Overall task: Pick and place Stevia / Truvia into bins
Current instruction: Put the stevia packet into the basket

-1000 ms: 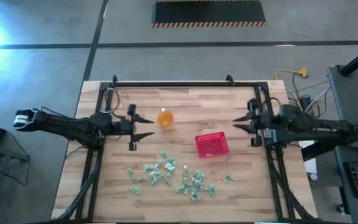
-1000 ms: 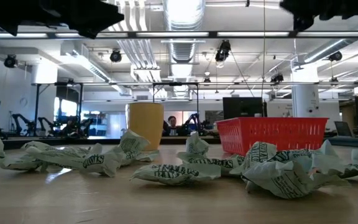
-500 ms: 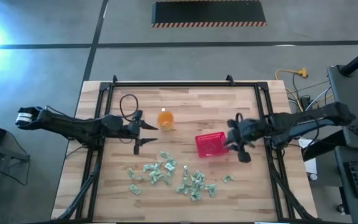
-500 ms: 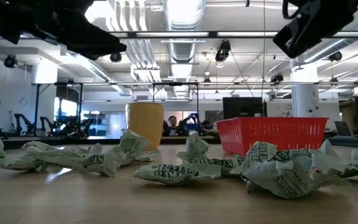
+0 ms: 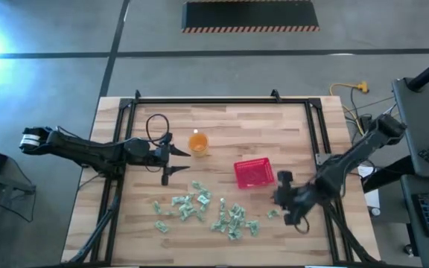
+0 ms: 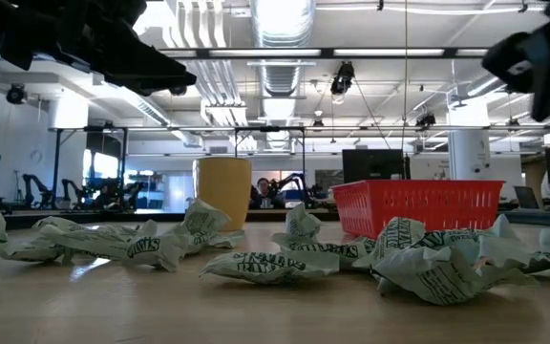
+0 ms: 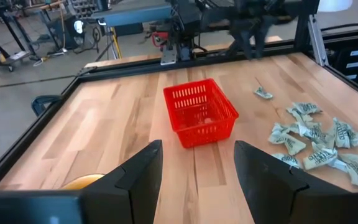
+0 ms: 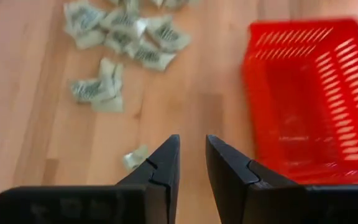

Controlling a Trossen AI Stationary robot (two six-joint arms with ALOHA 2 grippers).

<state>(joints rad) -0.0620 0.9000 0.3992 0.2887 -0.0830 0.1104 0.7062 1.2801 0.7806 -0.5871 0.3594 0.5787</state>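
Many crumpled green-and-white Stevia packets (image 5: 203, 212) lie in a loose heap on the wooden table, toward its near edge. One lone packet (image 8: 135, 157) lies apart at the right. The red basket (image 5: 253, 173) stands right of centre with nothing in it. My right gripper (image 8: 192, 146) hovers, tipped downward, near the basket's near right corner, above the lone packet (image 5: 272, 214). Its fingers stand a narrow gap apart with nothing between them. My left gripper (image 5: 174, 161) hangs open and nearly level at the left, beside the orange cup (image 5: 198, 142), pointing at the basket (image 7: 199, 113).
A black metal frame (image 5: 207, 99) runs round the table's far, left and right sides. The orange cup (image 6: 223, 191) stands upright left of the basket (image 6: 418, 205). Bare wood lies between the basket and the heap (image 7: 309, 134), and along the far half of the table.
My right gripper has swung from the table's right side, past the basket, toward the near edge. It has sunk and tipped steeply downward. My left gripper has edged a little toward the cup and come lower. The packets and the basket lie as before.
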